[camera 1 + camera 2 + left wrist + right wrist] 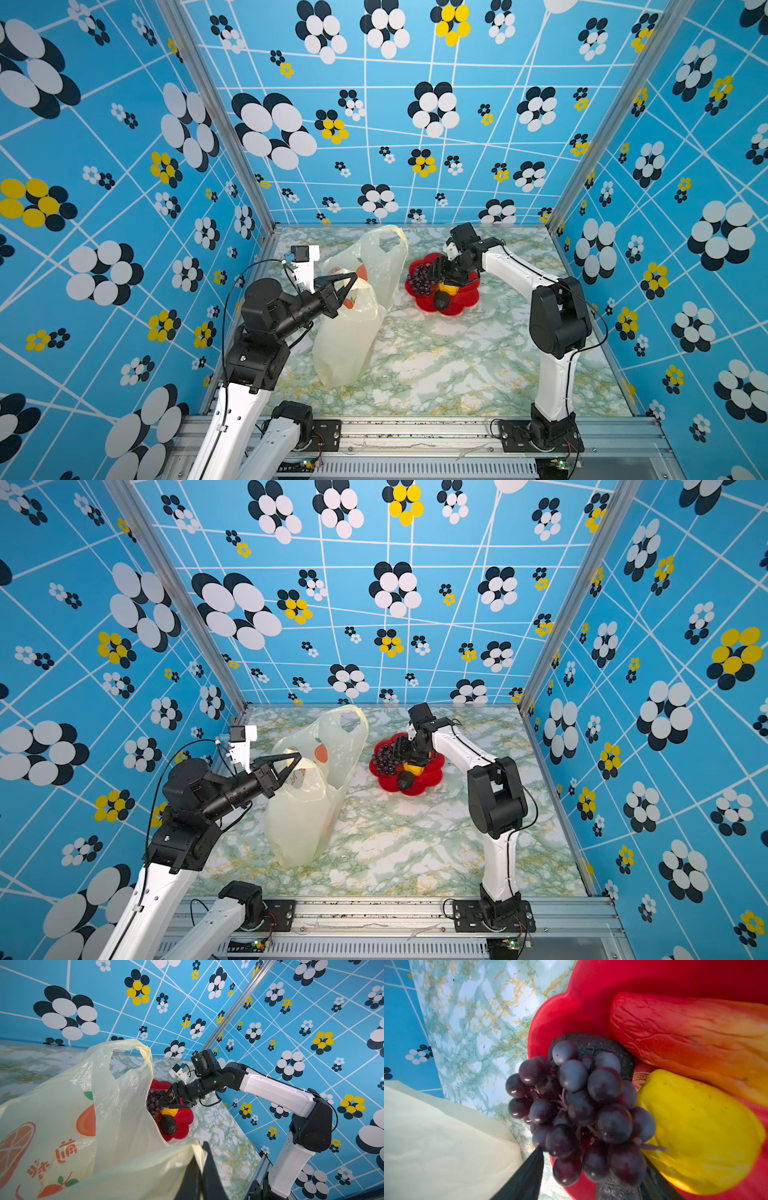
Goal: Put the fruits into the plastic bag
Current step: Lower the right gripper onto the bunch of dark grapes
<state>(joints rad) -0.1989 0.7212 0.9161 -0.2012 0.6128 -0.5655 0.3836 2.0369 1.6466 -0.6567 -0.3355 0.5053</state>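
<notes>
Right end effector [436, 270]: jaws apart, straddling the grape bunch [422, 279] on the red plate [467, 301]. Left end effector [353, 277]: clamped on the plastic bag [347, 349] handle; bag stands at plate's 9 o'clock on the surface [457, 365].

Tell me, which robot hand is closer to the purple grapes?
The right gripper is right at the grapes on the red plate. The left gripper is away, pinching the plastic bag.
</notes>
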